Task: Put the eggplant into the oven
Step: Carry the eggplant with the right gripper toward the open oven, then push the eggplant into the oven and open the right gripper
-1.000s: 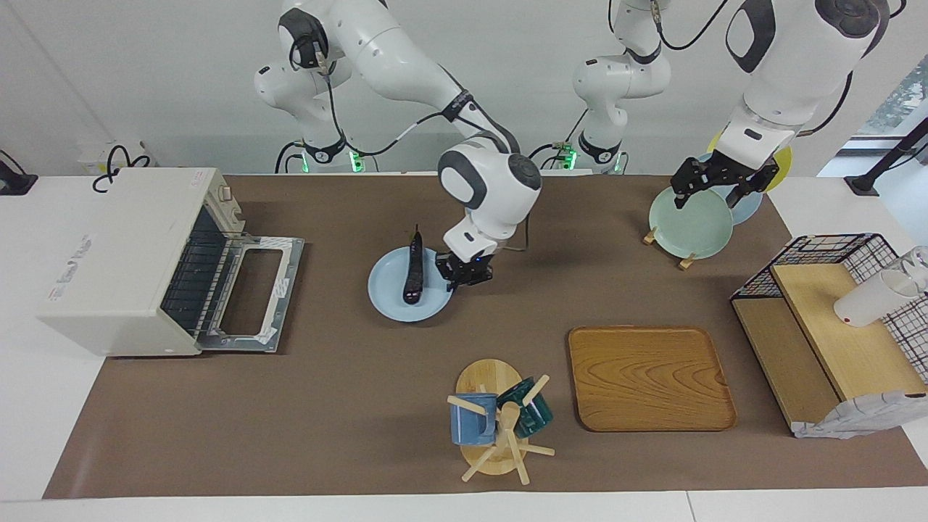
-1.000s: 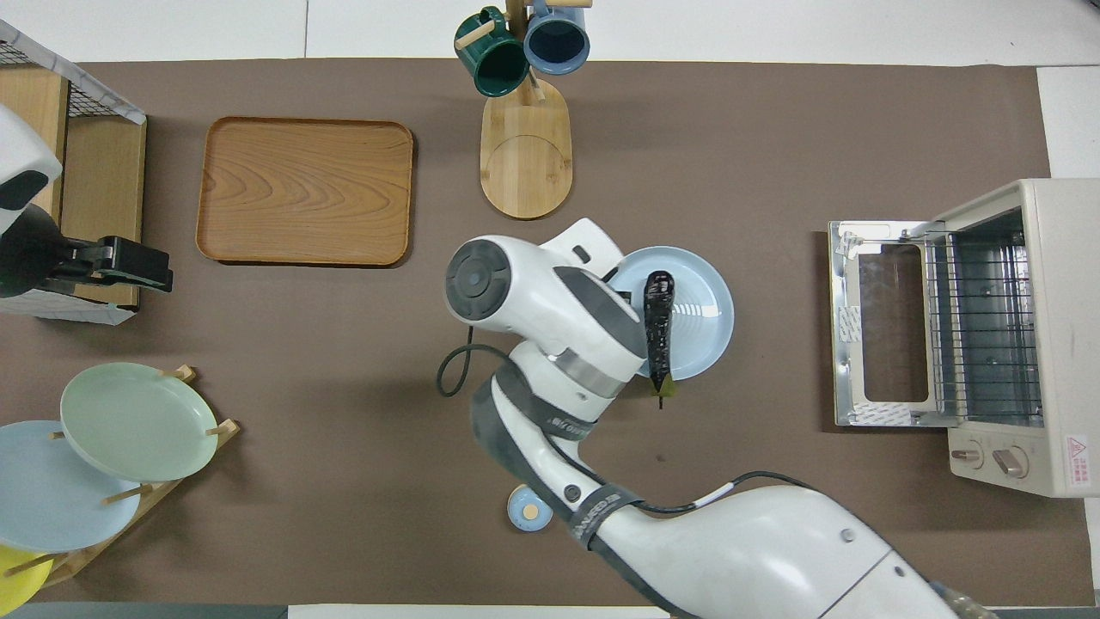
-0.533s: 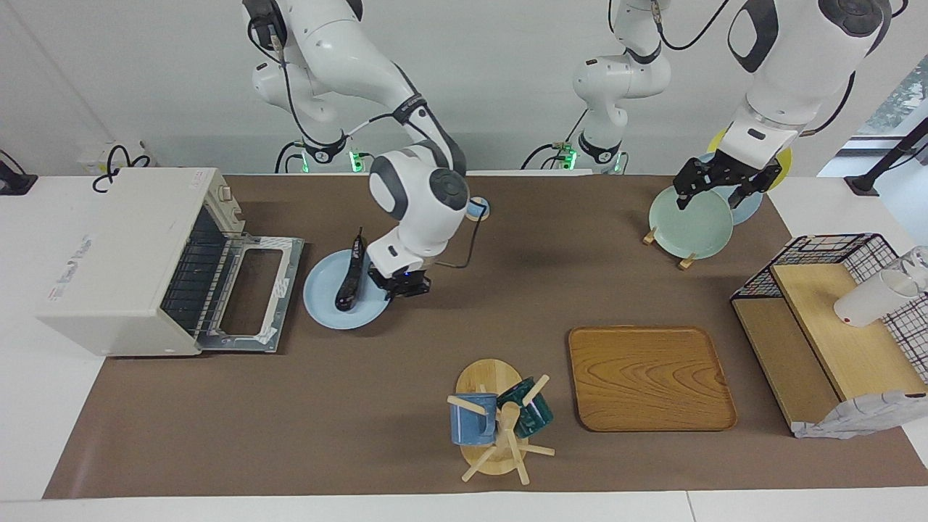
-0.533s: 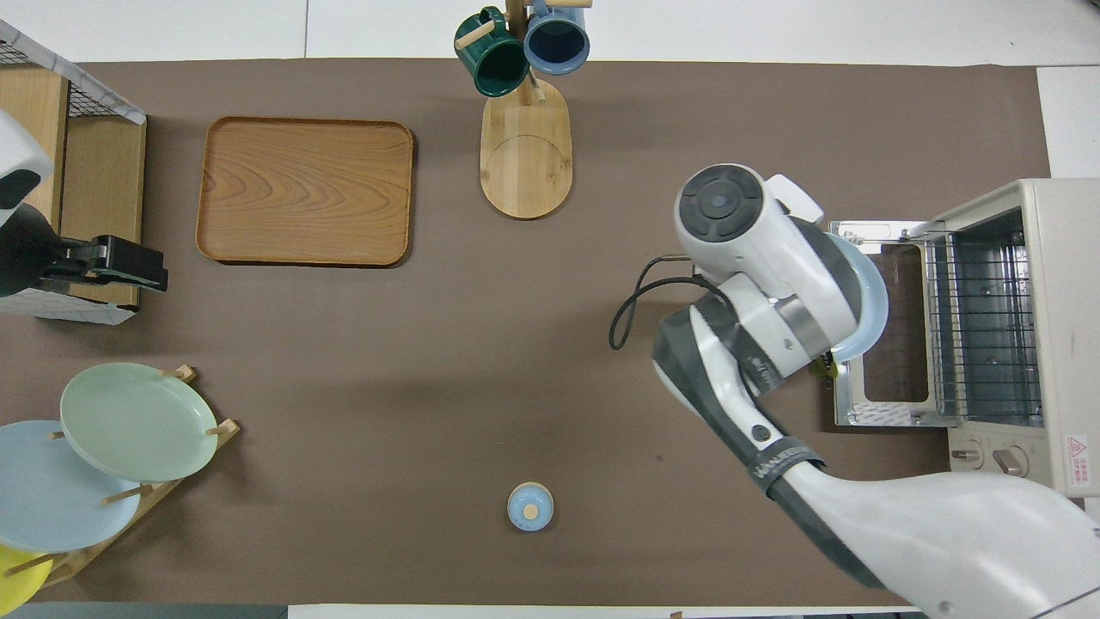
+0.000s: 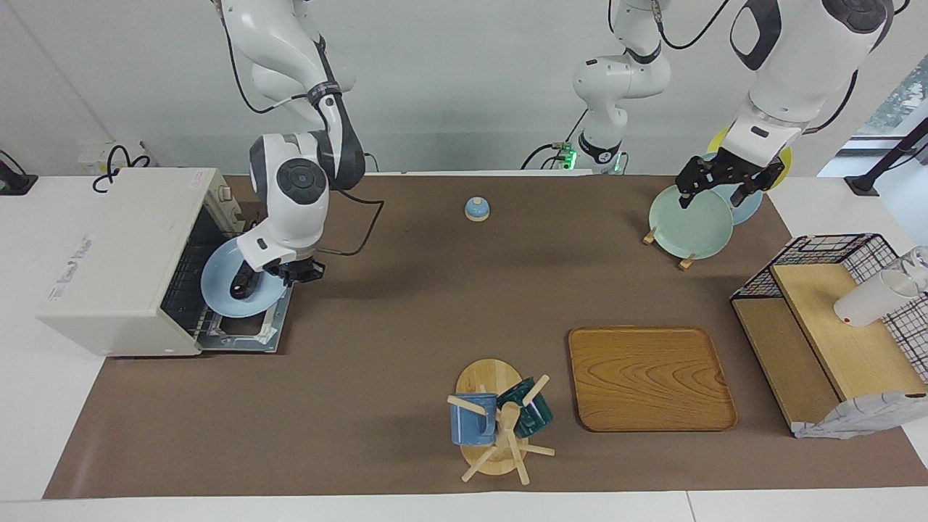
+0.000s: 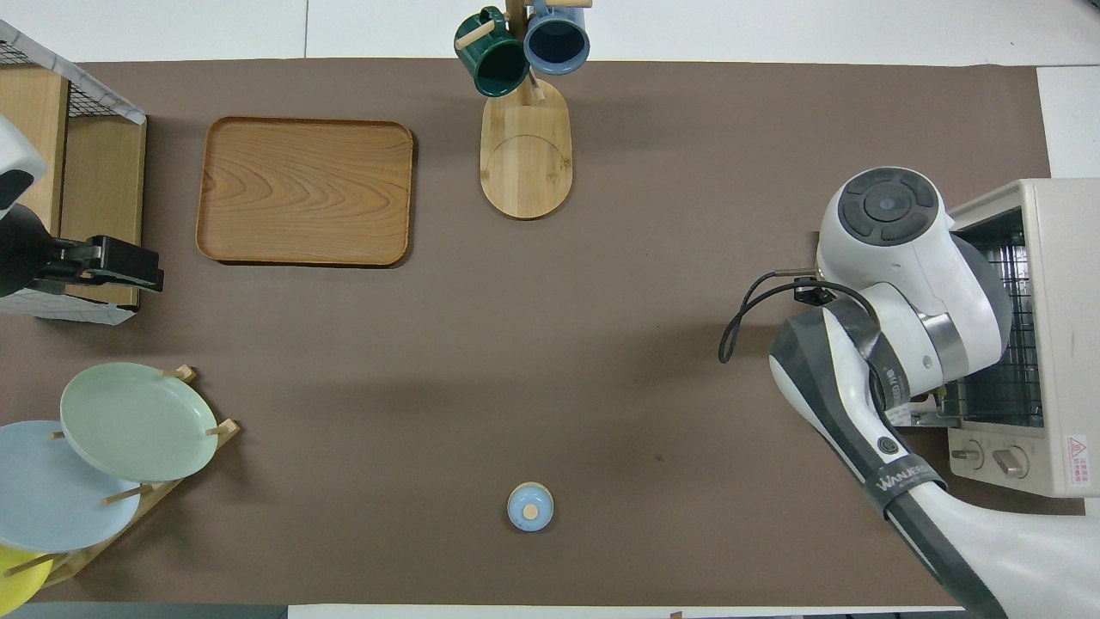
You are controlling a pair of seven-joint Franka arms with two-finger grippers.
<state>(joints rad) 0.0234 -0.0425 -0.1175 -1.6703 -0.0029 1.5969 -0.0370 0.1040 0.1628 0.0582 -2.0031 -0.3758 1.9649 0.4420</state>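
The dark purple eggplant (image 5: 243, 284) lies on a light blue plate (image 5: 221, 296). My right gripper (image 5: 296, 271) is shut on that plate's rim. It holds the plate over the dropped-open door (image 5: 246, 335) of the off-white oven (image 5: 119, 254), with the plate's edge at the oven's mouth. In the overhead view the right arm hides the plate and the eggplant, and only the oven (image 6: 1053, 258) shows beside it. My left gripper (image 5: 719, 190) hangs open near the wire-and-wood shelf. It holds nothing and waits there, and the left gripper (image 6: 155, 271) also shows from above.
A small blue lid (image 5: 476, 209) sits on the brown mat near the robots. A wooden tray (image 5: 649, 377) and a mug tree (image 5: 500, 424) with two mugs stand farther out. A wire-and-wood shelf (image 5: 826, 326) is at the left arm's end.
My right arm has carried the blue plate with the eggplant from the middle of the table over to the oven's open door. The left arm has stayed in place.
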